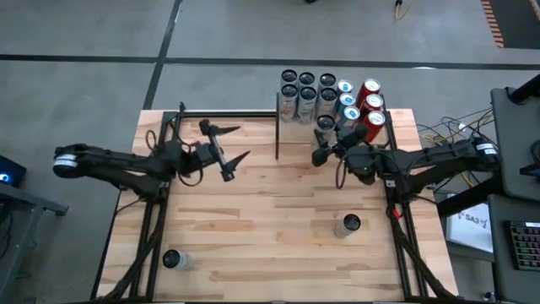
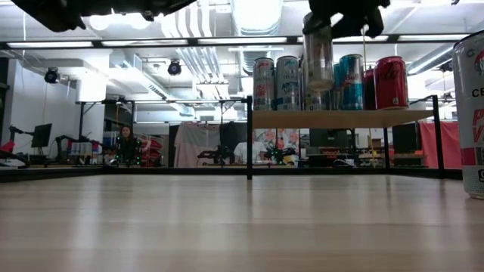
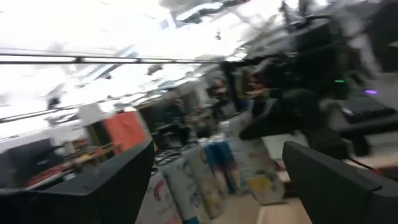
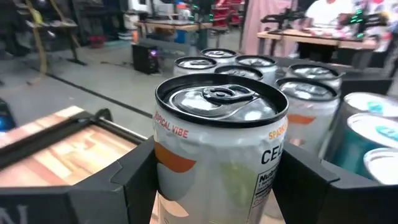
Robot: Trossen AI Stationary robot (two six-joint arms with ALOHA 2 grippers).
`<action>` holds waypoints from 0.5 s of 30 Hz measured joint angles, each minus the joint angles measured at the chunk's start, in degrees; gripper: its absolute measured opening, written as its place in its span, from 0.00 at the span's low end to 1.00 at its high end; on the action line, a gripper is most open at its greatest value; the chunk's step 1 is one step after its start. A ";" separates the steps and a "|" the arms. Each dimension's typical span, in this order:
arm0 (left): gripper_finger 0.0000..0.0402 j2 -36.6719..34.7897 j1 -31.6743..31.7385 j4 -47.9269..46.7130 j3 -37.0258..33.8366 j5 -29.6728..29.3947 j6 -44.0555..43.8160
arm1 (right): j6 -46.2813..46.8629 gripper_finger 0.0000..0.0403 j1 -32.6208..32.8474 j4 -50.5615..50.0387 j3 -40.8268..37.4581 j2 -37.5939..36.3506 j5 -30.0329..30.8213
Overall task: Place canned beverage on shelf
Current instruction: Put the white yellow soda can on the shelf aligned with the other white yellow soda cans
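My right gripper [image 1: 331, 139] is shut on a silver canned beverage [image 4: 221, 146], which it holds high by the shelf's near edge. The low view shows this can [image 2: 318, 57] in front of the row on the shelf. The shelf [image 2: 340, 119] is a light-wood board on thin black posts at the table's far edge, and several cans [image 1: 333, 93] stand upright on it. My left gripper [image 1: 228, 145] hangs open over the table's left half, with nothing between its fingers [image 3: 118, 186]. My right gripper pinches the can's side wall [image 4: 163, 165] between its two fingers, near the top of the body, one finger on either side. The fingers come in level from the table's near right. The can stands upright, its top up, lifted clear of the tabletop.
Two more cans stand on the tabletop, one near the right side [image 1: 350, 224] and one at the near left corner [image 1: 173, 259]. A black frame rail [image 1: 228, 111] and a post [image 1: 277, 127] stand left of the shelf's cans. Cables lie beyond the table's right edge.
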 joint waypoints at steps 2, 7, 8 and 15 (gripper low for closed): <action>0.84 -2.80 1.76 -5.80 0.00 4.93 -0.97 | -0.89 0.59 -0.52 3.75 -2.63 -0.85 -2.15; 0.84 -9.05 5.17 -19.02 0.00 15.69 -1.30 | -2.24 0.59 -0.92 8.19 -6.70 -1.05 -4.08; 0.84 -9.88 5.56 -20.75 0.00 17.61 -1.06 | -2.54 0.59 -1.08 8.53 -6.96 -0.92 -4.08; 0.84 -12.52 6.06 -22.93 -0.02 19.34 -0.97 | -4.06 0.59 -2.21 11.10 -7.10 0.66 -3.49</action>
